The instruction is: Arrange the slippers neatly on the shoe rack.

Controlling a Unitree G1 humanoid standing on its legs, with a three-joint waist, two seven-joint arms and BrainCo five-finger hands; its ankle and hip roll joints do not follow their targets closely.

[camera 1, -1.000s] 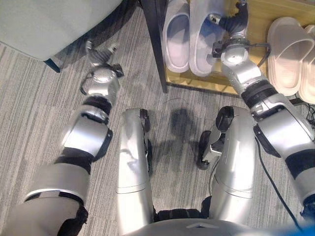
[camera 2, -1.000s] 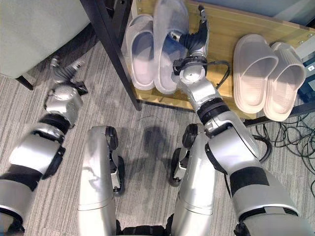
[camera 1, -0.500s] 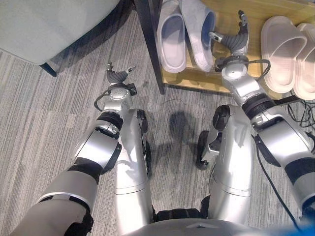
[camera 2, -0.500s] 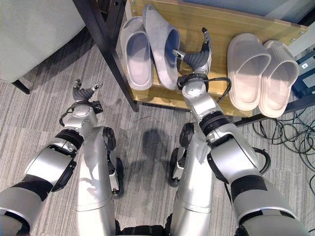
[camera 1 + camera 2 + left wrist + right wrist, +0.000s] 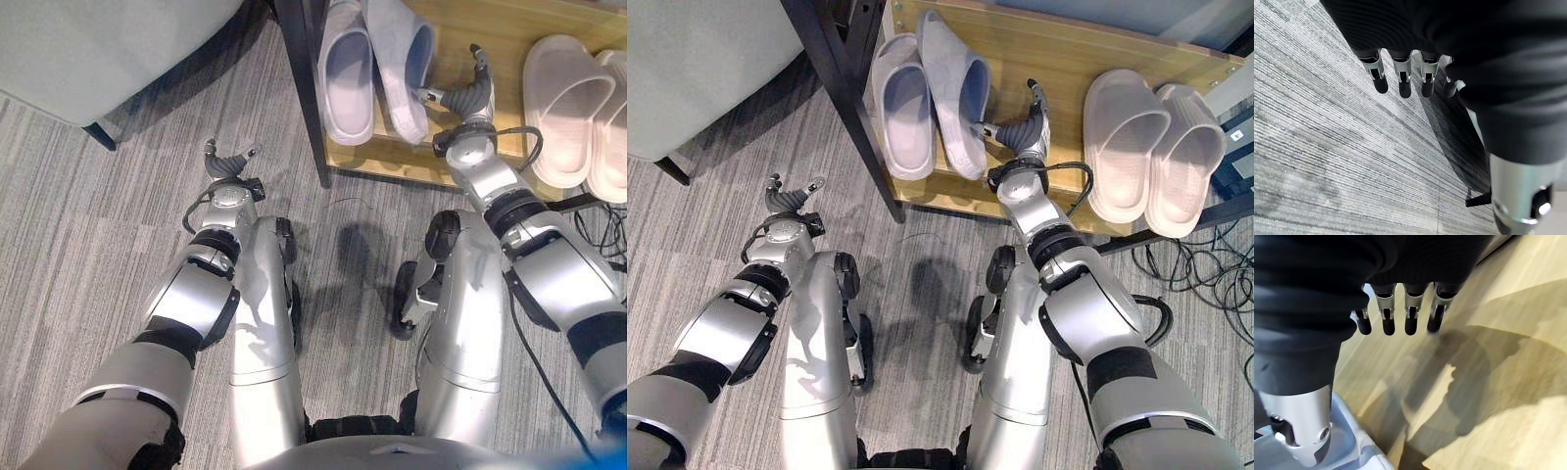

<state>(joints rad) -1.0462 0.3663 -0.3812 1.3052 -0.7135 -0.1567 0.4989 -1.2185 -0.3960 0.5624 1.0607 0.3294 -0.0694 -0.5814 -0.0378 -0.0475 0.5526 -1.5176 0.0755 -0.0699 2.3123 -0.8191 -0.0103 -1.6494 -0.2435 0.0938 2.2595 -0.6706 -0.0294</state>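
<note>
Two grey slippers lie on the wooden shoe rack shelf (image 5: 1068,59). The left one (image 5: 904,103) lies flat. The right one (image 5: 960,93) is tipped on its side and slants across the shelf. A pale pink pair (image 5: 1127,142) (image 5: 1185,157) lies side by side further right. My right hand (image 5: 1021,135) hovers open over the bare shelf between the two pairs, its thumb close to the tilted grey slipper (image 5: 1352,450) and its fingers (image 5: 1410,320) straight. Low over the carpet by my left knee, my left hand (image 5: 230,164) is open and empty.
A black rack post (image 5: 847,108) stands at the shelf's left end. A pale green upholstered seat (image 5: 88,49) on a dark leg (image 5: 1479,198) fills the far left. Cables (image 5: 1205,264) lie on the striped grey carpet to the right of the rack.
My right hand has let go of the tilted grey slipper and drawn back towards me. My left hand has swung in from the far left to beside my left knee.
</note>
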